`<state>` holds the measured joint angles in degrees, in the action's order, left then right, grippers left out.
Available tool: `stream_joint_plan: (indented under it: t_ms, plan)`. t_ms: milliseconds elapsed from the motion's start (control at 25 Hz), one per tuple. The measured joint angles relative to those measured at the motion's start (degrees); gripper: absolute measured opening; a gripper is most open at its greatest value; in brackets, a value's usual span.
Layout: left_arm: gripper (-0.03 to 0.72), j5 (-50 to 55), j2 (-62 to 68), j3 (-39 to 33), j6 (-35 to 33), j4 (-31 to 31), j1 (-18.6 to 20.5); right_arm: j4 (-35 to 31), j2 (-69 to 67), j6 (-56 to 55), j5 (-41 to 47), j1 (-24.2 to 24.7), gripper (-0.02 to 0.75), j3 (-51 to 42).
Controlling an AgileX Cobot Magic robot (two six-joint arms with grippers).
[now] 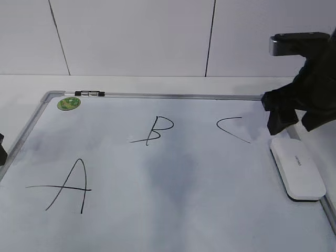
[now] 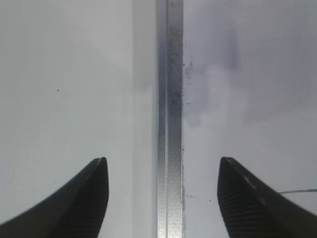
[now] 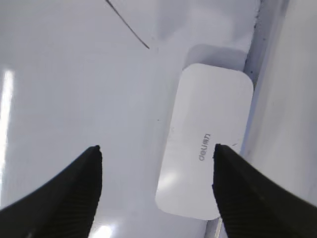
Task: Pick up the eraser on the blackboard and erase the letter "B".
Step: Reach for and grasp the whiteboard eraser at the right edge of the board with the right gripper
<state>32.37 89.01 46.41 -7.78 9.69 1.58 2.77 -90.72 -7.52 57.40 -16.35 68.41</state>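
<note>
The blackboard (image 1: 173, 210) is a white board with a silver frame, lying flat. The letter "B" (image 1: 157, 129) is written in black at its middle, between a larger "A" (image 1: 68, 185) and a "C" (image 1: 233, 128). The eraser (image 1: 297, 168) is a flat white block at the board's right edge; it also shows in the right wrist view (image 3: 208, 139). My right gripper (image 1: 289, 118) (image 3: 156, 148) is open and empty, hovering above the eraser's far end. My left gripper (image 2: 162, 161) is open and empty over the board's left frame (image 2: 169, 119); only a dark tip shows at the exterior view's left edge (image 1: 2, 149).
A round green sticker (image 1: 69, 103) and a small dark clip (image 1: 90, 94) sit at the board's far left corner. The board lies on a white table (image 1: 157, 84) with a white panelled wall behind. Grey smudges mark the board's surface.
</note>
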Motion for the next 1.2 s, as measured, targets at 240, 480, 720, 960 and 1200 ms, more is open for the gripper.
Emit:
stream_joint_plan:
  t_ms: [240, 480, 720, 960, 1200]
  plan:
    - [0.509, 0.29, 0.0, 0.0, 0.0, 0.13, 0.0, 9.03, -3.92, -7.57, 4.31, -0.11, 0.547, 0.7]
    - [0.504, 0.43, 0.0, 0.0, 0.0, 0.13, 0.0, 8.65, -5.96, -8.82, 4.02, -0.11, 0.547, 0.7]
    - [0.501, 0.43, 0.0, 0.0, 0.0, 0.13, 0.0, 8.04, -8.08, -9.31, 1.9, -0.11, 0.631, 0.7]
    - [0.501, 0.49, 0.0, 0.0, 0.0, 0.13, 0.0, 8.04, -10.32, -9.78, 1.68, -0.11, 0.673, 0.7]
    - [0.501, 0.86, 0.0, 0.0, 0.0, 0.25, 0.0, 8.04, -12.26, -11.07, 1.54, 1.42, 0.671, 0.7]
